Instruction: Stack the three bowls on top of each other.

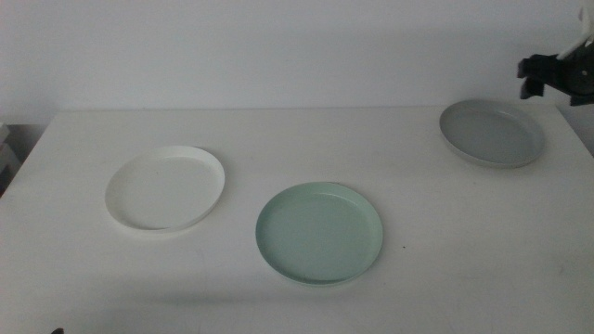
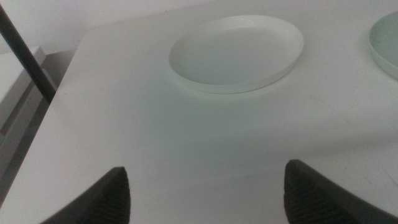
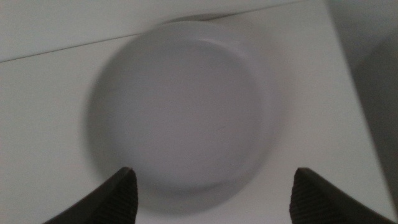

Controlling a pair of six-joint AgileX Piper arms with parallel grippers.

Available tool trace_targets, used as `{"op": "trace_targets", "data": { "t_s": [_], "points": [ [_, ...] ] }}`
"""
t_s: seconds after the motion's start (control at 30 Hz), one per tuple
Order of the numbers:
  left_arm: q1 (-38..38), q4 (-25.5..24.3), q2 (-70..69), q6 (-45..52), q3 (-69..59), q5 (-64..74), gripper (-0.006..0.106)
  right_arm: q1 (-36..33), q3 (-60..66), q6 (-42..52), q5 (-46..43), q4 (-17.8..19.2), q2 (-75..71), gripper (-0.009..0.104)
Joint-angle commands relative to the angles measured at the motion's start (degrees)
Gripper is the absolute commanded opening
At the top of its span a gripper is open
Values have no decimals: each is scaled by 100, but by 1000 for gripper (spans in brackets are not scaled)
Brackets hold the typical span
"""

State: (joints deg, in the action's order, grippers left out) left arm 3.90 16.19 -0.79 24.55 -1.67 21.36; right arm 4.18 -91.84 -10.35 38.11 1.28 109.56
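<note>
A white bench [image 1: 278, 139] carries three separate bowls: the mint green bowl [image 1: 319, 232] near the front edge at the middle, the white bowl [image 1: 166, 187] toward the left edge, the grey bowl [image 1: 491, 133] by the far right corner. The right gripper [image 3: 211, 193] hangs over the grey bowl, jaws spread wide and empty; the left gripper [image 2: 205, 193] waits near the front left corner, jaws released, facing the white bowl

— Where's the right gripper [image 1: 557, 74]?
— Up at the table's [image 1: 278, 139] far right corner, just beyond the grey bowl [image 1: 492, 133].
— The others?
— Green bowl [image 1: 319, 232] nearer the camera, well apart; white bowl [image 1: 166, 187] farthest.
</note>
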Motion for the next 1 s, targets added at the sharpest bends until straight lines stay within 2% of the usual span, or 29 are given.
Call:
{"op": "trace_targets", "data": {
  "t_s": [0.0, 0.13, 0.27, 0.5, 0.6, 0.73, 0.77, 0.87, 0.97],
  "points": [
    [5, 57, -74, -42, 16, -377, 82, 278, -716, 159, 25, 73, 175, 61],
    [5, 57, -74, -42, 16, -377, 82, 585, -1449, 159, 148, -1, 963, 61],
    [5, 57, -74, -42, 16, -377, 82, 705, -1858, 272, 52, -244, 1561, 61],
    [5, 57, -74, -42, 16, -377, 82, 672, -1961, 583, -337, -1022, 2267, 59],
    [5, 57, -74, -42, 16, -377, 82, 638, -1961, 648, -528, -1193, 2428, 46],
    [5, 57, -74, -42, 16, -377, 82, 638, -1961, 659, -612, -1280, 2478, 5],
    [5, 57, -74, -42, 16, -377, 82, 638, -1961, 666, -575, -1280, 2427, -1],
    [5, 57, -74, -42, 16, -377, 82, 631, -1752, 666, -428, -1280, 2037, -1],
    [5, 57, -74, -42, 16, -377, 82, 562, -908, 796, -692, -1442, 1184, -1]
  ]
}}
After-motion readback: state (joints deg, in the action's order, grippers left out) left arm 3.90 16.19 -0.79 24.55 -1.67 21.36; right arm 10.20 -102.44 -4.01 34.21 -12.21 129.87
